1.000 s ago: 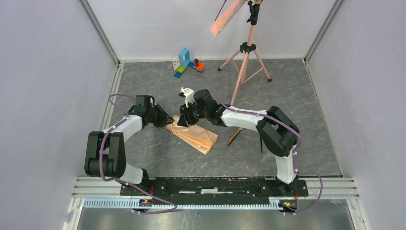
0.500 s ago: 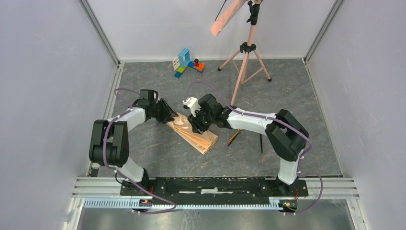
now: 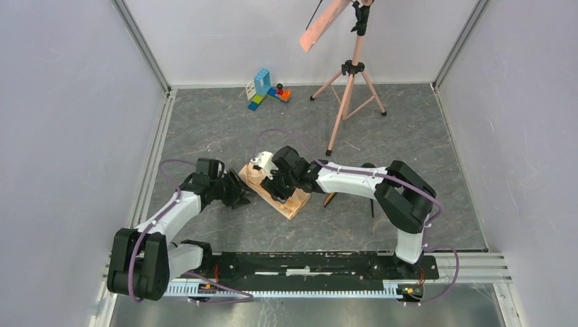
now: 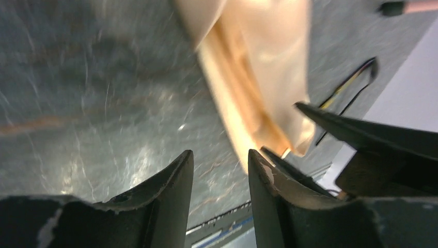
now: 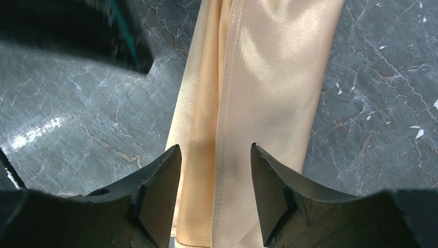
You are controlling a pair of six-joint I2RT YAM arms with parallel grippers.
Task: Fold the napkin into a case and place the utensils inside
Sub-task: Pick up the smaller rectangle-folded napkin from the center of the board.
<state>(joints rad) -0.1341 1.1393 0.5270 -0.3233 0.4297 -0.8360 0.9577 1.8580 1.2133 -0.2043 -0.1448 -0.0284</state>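
The napkin (image 3: pixel 290 199) lies on the grey floor folded into a narrow peach-tan case (image 5: pixel 268 77), also seen blurred in the left wrist view as a cloth strip (image 4: pixel 258 77). My right gripper (image 3: pixel 275 185) hovers over its middle, open, with the cloth showing between the jaws (image 5: pixel 216 155). My left gripper (image 3: pixel 245 196) is just left of the case, open and empty (image 4: pixel 219 160). The utensils lie right of the case: a purple-gold one (image 3: pixel 332 197) and a thin black one (image 3: pixel 371 206), both partly hidden by the right arm.
A pink tripod (image 3: pixel 347 88) with a salmon strip (image 3: pixel 324 24) on top stands at the back. Coloured toy blocks (image 3: pixel 267 88) sit near the back wall. Grey walls enclose the floor on three sides.
Both grippers have opened and let go of the cloth. The left gripper drew back toward the near side, and the right gripper slid down along the case toward its middle.
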